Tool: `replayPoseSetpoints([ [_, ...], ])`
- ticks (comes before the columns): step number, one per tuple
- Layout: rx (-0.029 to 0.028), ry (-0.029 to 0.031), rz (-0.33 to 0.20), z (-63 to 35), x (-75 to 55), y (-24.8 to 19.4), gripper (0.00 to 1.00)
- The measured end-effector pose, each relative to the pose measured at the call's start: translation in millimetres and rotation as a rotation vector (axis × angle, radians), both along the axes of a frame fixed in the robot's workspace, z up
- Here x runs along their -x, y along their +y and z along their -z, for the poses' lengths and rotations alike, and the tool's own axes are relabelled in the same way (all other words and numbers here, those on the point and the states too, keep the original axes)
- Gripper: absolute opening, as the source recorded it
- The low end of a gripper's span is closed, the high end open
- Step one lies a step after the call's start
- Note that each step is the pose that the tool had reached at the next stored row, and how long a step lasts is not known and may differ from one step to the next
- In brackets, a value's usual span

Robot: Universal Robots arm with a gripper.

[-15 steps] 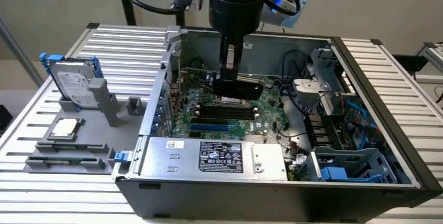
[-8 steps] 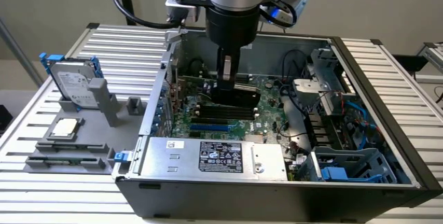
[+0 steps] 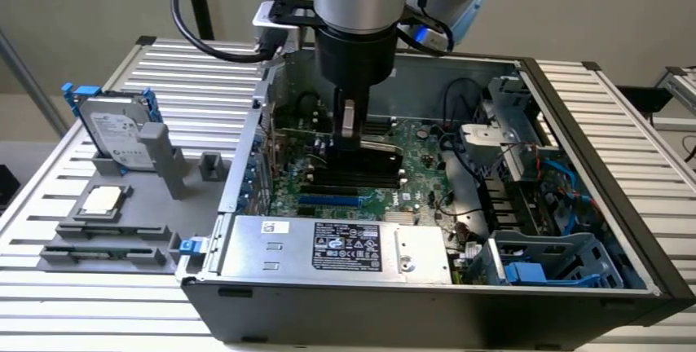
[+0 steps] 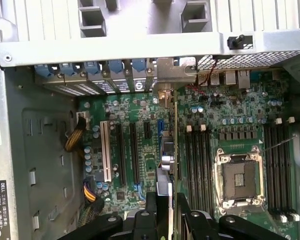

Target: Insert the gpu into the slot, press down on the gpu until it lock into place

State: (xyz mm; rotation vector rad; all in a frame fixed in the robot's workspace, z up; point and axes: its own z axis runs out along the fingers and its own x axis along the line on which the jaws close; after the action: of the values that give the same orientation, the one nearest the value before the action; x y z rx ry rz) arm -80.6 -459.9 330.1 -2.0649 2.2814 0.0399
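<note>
The gpu point(image 4: 173, 135) stands on edge inside the open computer case point(image 3: 588, 205), seen edge-on as a thin line. Its silver bracket point(image 4: 176, 70) sits at the case's rear wall. My gripper point(image 4: 167, 202) is shut on the card's upper edge, one black finger on each side. In the exterior view the gripper point(image 3: 345, 142) reaches straight down into the case, with the card's black cover point(image 3: 372, 161) just below it. A blue slot strip point(image 3: 329, 200) lies on the motherboard in front of the card, and a short blue piece point(image 4: 160, 127) shows beside it. Whether the card is seated I cannot tell.
The power supply point(image 3: 337, 246) fills the case's near side. Black memory slots point(image 4: 197, 165) and the CPU socket point(image 4: 240, 175) lie beside the card. A grey hard drive point(image 3: 117, 136) stands in a rack outside the case on the exterior view's left. Cables and a blue drive cage point(image 3: 544, 266) crowd that view's right.
</note>
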Motion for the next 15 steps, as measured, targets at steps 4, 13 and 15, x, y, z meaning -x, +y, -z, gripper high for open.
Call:
replayPoseSetpoints([
  [4,0.0002,-0.006,0.0,2.2,1.5,-0.1,0.26],
  [13,0.0001,-0.0272,0.0,6.9,7.9,-0.1,0.26],
  [15,-0.0001,-0.0328,0.0,8.6,8.8,-0.1,0.26],
])
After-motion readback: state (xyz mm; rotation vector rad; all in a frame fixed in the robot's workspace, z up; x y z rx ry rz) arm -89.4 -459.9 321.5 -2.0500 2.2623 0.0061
